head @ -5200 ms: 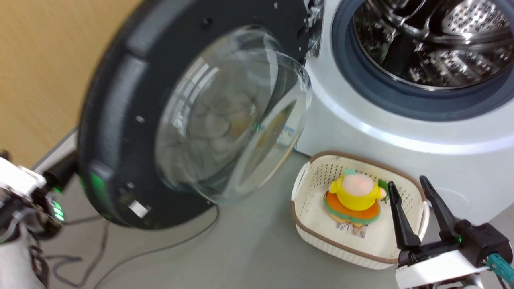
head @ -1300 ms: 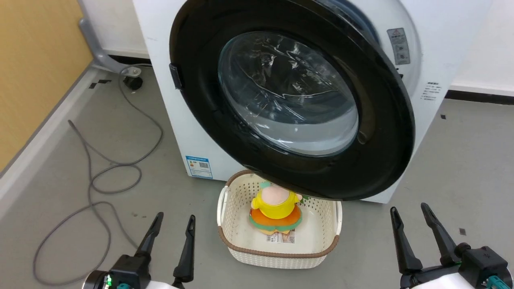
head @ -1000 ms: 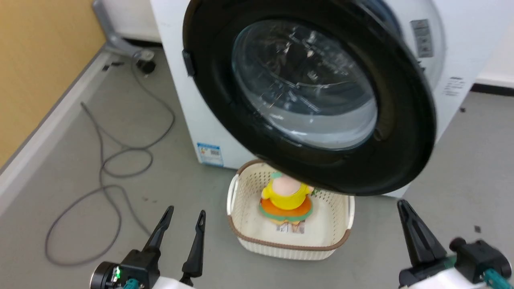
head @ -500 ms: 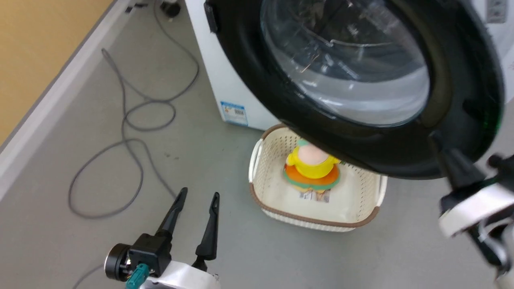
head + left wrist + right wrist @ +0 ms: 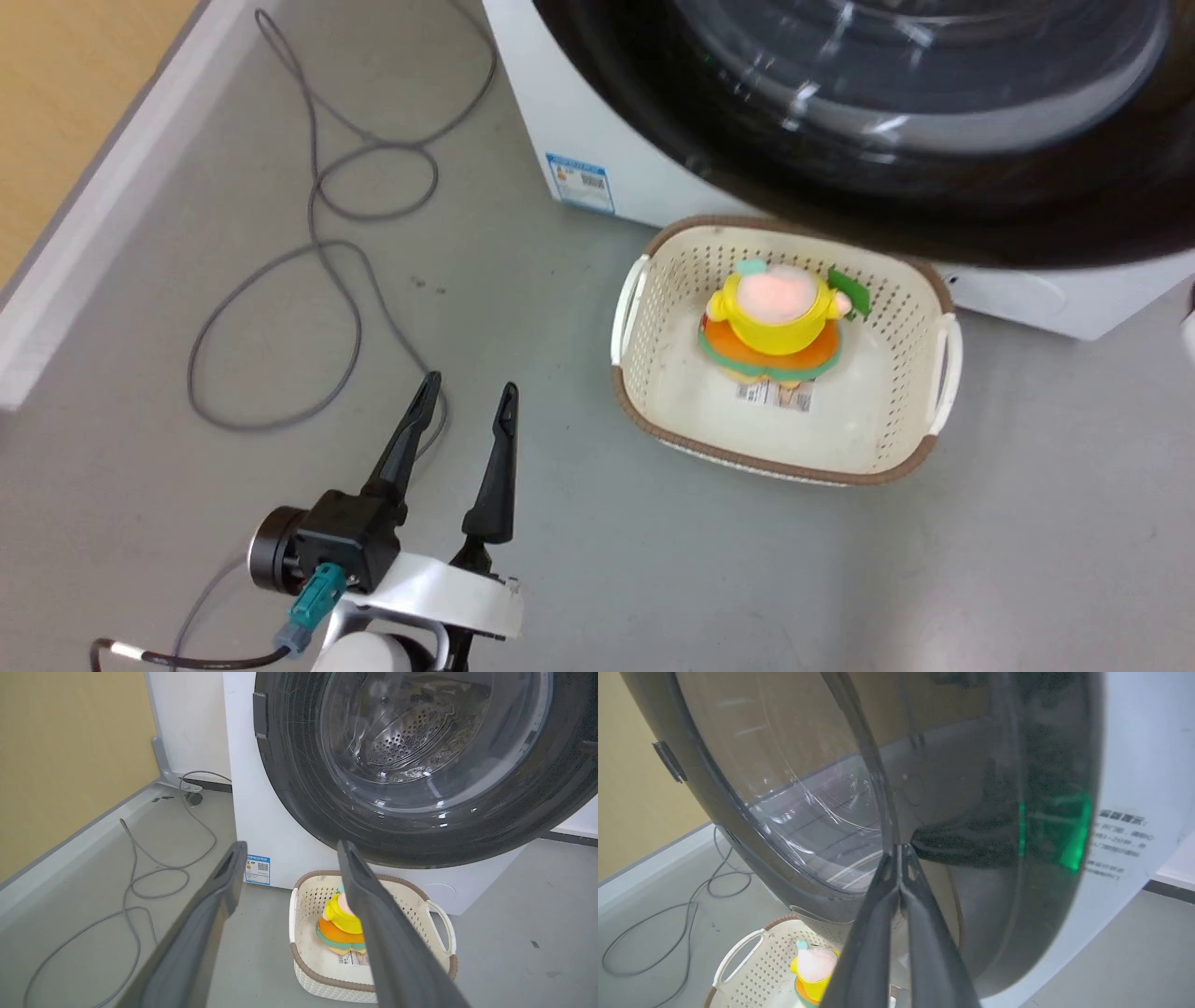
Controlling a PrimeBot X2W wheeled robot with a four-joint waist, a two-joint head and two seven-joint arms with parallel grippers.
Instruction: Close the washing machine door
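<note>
- washing machine door point(image 5: 887, 140): on its hinge across the front of the washing machine point(image 5: 569, 121), glossy outer face towards the robot.
- Left wrist view: drum holes show through the glass, so the door covers the opening. Its free edge sits proud of the white front. My read: ajar, not latched.
- Progress: the swing looks mostly done. What's left is the last push until the door sits flush and catches.
- right gripper point(image 5: 900, 851): fingers pressed together, nothing between them. Tips point at the door's outer face near the free side, with their reflection just beside. Can't tell whether they touch.
- left gripper point(image 5: 470, 385): fingers spread, empty, high above the floor, well apart from the door. Not involved.
- Next, as I judge it: a steady push square to the face near the free edge, on the black ring rather than the glass.
- basket point(image 5: 784, 462) with the toy point(image 5: 775, 313) sits on the floor just below the door's lower rim. The door appears to pass above it.
</note>
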